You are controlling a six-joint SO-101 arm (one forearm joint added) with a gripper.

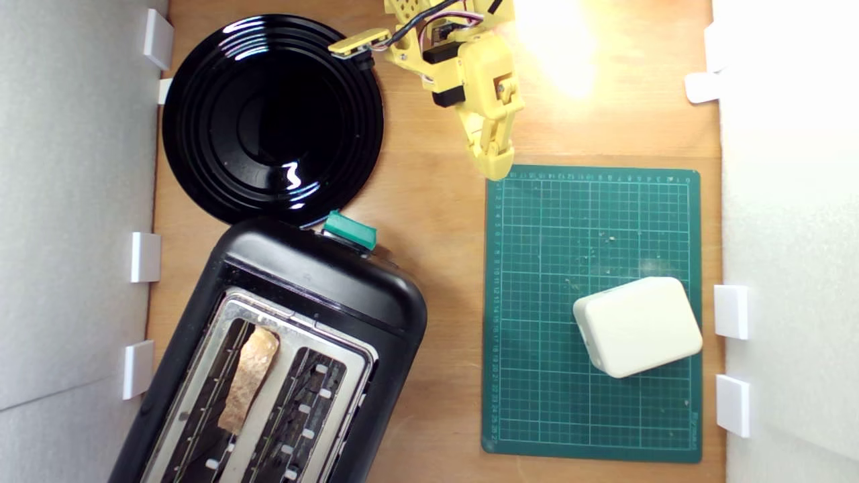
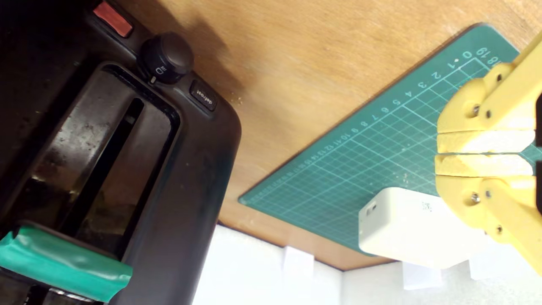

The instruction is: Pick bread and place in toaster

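The bread (image 1: 248, 379), a golden-brown slice, stands on edge in one slot of the black toaster (image 1: 322, 288) at the exterior view's lower left. The toaster's silver top plate (image 1: 366, 352) and teal-green lever knob (image 1: 349, 230) show there. In the wrist view the toaster (image 2: 190, 178) and its teal knob (image 2: 63, 264) fill one side; the bread is hidden there. My yellow gripper (image 1: 498, 173) hangs above the far edge of the green mat, well away from the toaster, shut with nothing between its pads (image 2: 482, 142).
A round glossy black plate (image 1: 272, 117) lies beyond the toaster. A green cutting mat (image 1: 590, 235) covers the exterior view's right side, with a cream plastic box (image 1: 637, 327) on it. White brackets (image 1: 144, 257) line the board's edges by the white walls.
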